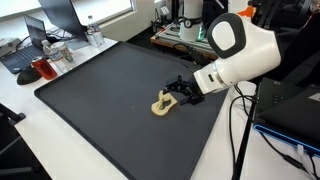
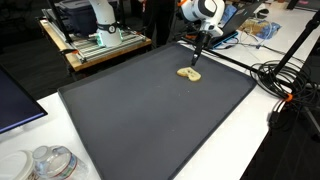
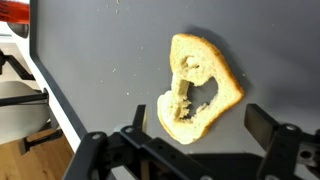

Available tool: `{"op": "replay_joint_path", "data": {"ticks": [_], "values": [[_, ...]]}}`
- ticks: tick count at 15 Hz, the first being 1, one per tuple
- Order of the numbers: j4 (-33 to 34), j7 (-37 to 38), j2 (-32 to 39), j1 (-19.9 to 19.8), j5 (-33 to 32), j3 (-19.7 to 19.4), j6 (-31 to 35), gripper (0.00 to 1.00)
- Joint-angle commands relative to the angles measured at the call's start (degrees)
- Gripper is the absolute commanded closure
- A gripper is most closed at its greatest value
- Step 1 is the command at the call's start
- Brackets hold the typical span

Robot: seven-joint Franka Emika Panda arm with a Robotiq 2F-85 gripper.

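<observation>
A tan, torn slice of bread (image 3: pixel 200 90) with holes in its middle lies flat on the dark grey mat (image 3: pixel 100 70). It shows in both exterior views (image 1: pixel 163 104) (image 2: pixel 188 73). My gripper (image 3: pixel 200 135) is open and empty. It hovers just above the bread, with one finger on each side of the slice's near end. In an exterior view the gripper (image 1: pixel 182 92) reaches in from the mat's edge, and in an exterior view it points down at the bread (image 2: pixel 197 58).
The mat (image 1: pixel 110 100) covers a white table. A laptop (image 1: pixel 30 45), a red can (image 1: pixel 41 68) and a clear container (image 1: pixel 93 37) stand beyond one end. Cables (image 2: pixel 285 85) and a cluttered bench (image 2: pixel 100 40) lie past the mat's other edges.
</observation>
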Motion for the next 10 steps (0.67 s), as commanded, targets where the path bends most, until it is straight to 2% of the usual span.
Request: {"op": "replay_joint_path", "data": {"ticks": [1,6,10], "values": [[2.46,5.04,3.0,0.7,-4.51,1.34,-3.17,0.0],[3.84,8.37,4.8,0.05,-5.05,3.5,-4.82,0.0],[4.3,7.64,3.9,-1.22,-3.99,4.51,-5.21,0.0]]}}
